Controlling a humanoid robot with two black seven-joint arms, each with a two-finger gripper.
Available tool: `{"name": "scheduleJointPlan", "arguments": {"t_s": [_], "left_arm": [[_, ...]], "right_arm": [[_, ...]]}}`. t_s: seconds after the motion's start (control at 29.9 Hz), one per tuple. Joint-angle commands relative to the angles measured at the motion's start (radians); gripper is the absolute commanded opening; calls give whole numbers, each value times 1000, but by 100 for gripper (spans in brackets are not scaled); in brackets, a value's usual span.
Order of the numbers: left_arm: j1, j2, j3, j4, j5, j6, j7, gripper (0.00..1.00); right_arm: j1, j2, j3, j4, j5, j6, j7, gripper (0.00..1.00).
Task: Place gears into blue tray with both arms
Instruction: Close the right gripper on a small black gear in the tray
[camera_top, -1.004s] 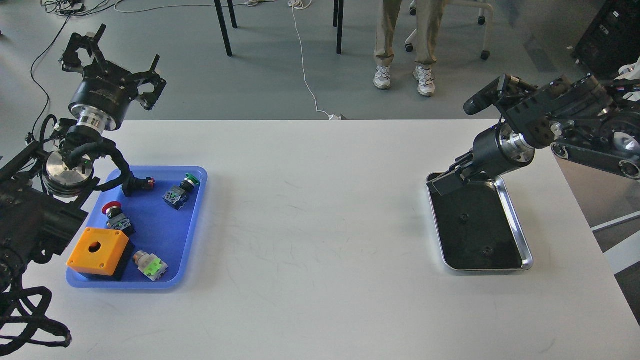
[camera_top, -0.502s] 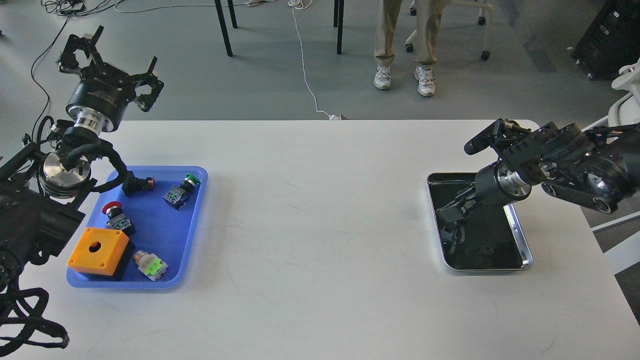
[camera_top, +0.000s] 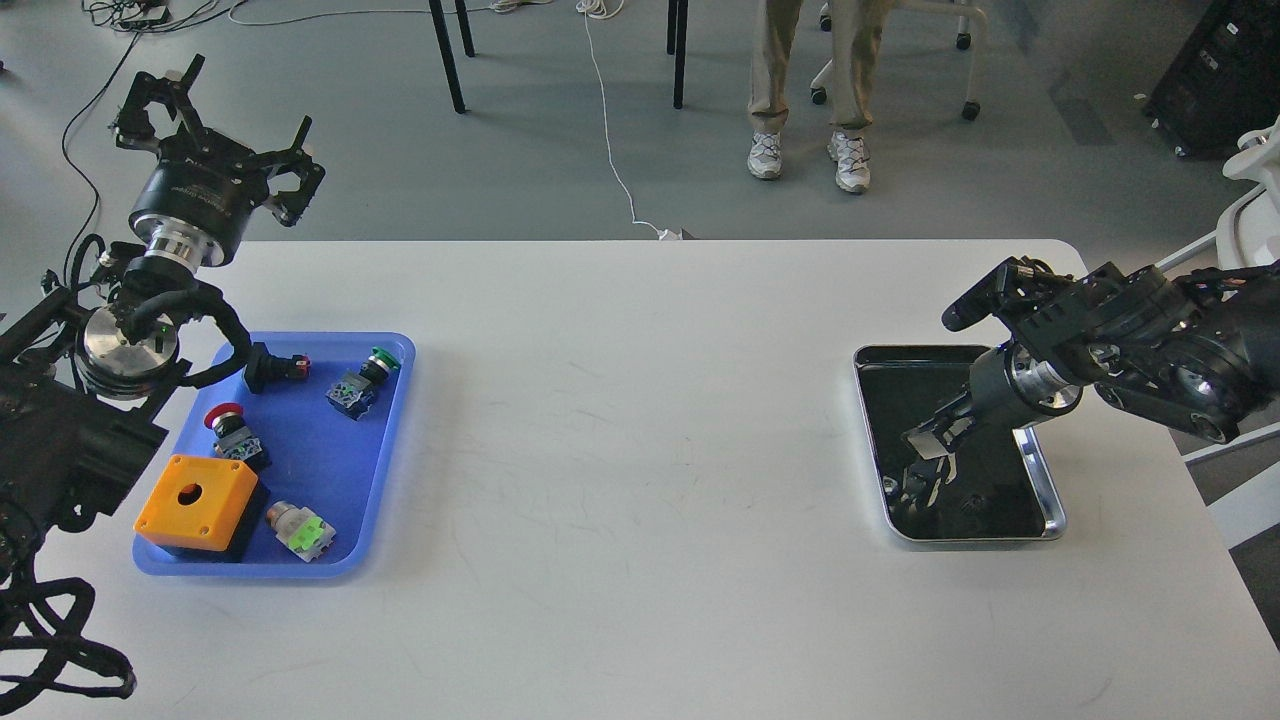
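Right gripper (camera_top: 925, 442): dipped into the silver tray (camera_top: 1052, 508) near the table's (camera_top: 640, 420) right edge, reaching for a gear (camera_top: 970, 505) — too dark to tell how its fingers stand.
Left gripper (camera_top: 215, 125): raised past the table's far-left corner, fingers spread, holding nothing — likely waiting.
Blue tray (camera_top: 385, 470): left edge, crowded by an orange box (camera_top: 195, 503) and push-buttons (camera_top: 362, 382); no gear seen inside.

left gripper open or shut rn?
Open. The black left gripper is raised beyond the table's far edge, its fingers spread wide, nothing between them.
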Motion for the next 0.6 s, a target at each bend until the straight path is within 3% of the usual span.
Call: {"name": "scheduleJointPlan", "arguments": {"t_s": [0.0, 0.57], "left_arm": [[2, 1, 0, 0, 0, 0, 0, 98], [2, 1, 0, 0, 0, 0, 0, 98]], "right_arm": [[0, -12, -7, 0, 0, -1, -1, 58], [-17, -2, 1, -6, 0, -21, -4, 53]]}}
